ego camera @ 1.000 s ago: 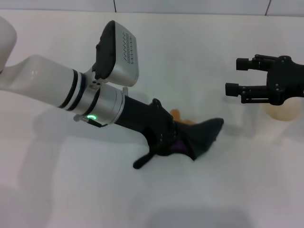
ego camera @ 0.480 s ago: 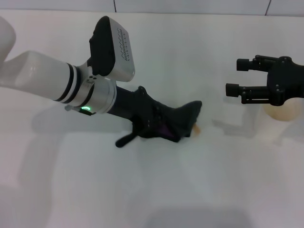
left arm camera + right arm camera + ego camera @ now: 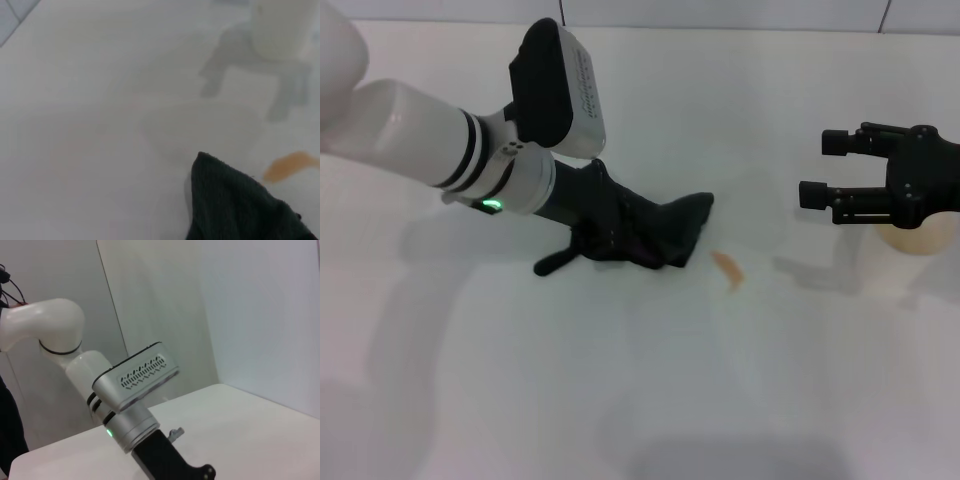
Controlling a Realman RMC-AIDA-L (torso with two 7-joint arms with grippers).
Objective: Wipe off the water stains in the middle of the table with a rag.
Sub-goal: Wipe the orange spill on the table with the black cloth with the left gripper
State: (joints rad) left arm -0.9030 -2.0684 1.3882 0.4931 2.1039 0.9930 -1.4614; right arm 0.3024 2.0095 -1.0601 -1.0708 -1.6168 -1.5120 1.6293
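While the rag (image 3: 655,236) is clamped in the left gripper (image 3: 620,235), it's best dragged flat over the water stains (image 3: 728,268) mid-worktop (image 3: 640,400); right gripper (image 3: 820,168) jaws apart.

Dark green-black rag (image 3: 655,235) bunched, pressed on white table (image 3: 650,400) at frame centre, thin tail strip pointing lower left. Small orange-brown water stain (image 3: 728,267) just right of rag, not touching, uncovered.

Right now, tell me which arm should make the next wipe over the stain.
Left. The left gripper holds the rag on the table beside the stain; the right gripper hovers empty, fingers open.
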